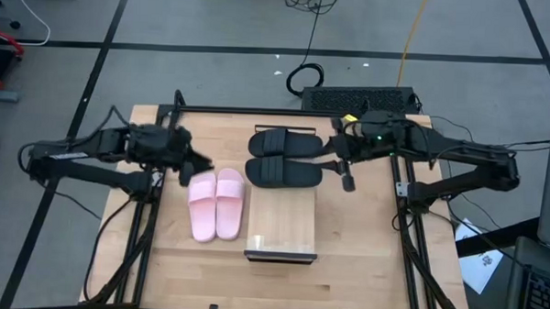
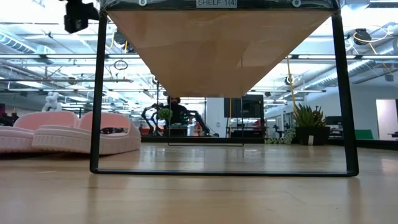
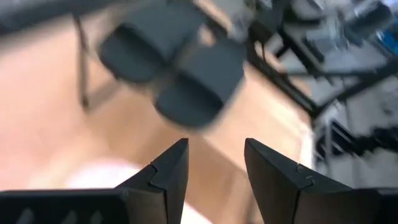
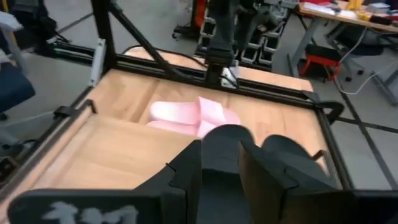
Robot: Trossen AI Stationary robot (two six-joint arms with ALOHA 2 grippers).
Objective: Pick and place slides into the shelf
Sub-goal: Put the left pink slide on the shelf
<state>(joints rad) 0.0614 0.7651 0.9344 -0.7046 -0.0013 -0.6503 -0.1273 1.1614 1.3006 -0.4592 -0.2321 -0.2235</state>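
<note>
**Two slides on the bench, shelf holding two more**

Nearest to the front edge of the bench [image 1: 161, 261], the shelf [image 1: 282, 224] is standing in the middle, a light wooden panel on a thin dark frame. In the low view its frame posts [image 2: 97, 93] are rising from the bench surface and the panel is seen from below.

Just to the left of the shelf, the two pink slides [image 1: 216, 202] are lying side by side and touching each other, lengthwise front to back. In the low view the pink slides [image 2: 68, 132] are showing to the left of the frame, resting flat on the bench.

Farther back, on top of the shelf, the two black slides [image 1: 285, 158] are lying crosswise, one behind the other and touching.

The left gripper [image 1: 201, 167] is hanging just behind the pink pair, near its back end. In its wrist view the two fingers [image 3: 171, 171] are standing apart with nothing between them, and the black slides [image 3: 180, 71] are showing beyond.

The right gripper [image 1: 346, 173] is hanging just beside the right end of the black slides. In its wrist view its fingers [image 4: 186, 168] are apart, a black slide [image 4: 227, 149] is lying close in front of them, and the pink slides [image 4: 193, 116] are lying farther off.
</note>
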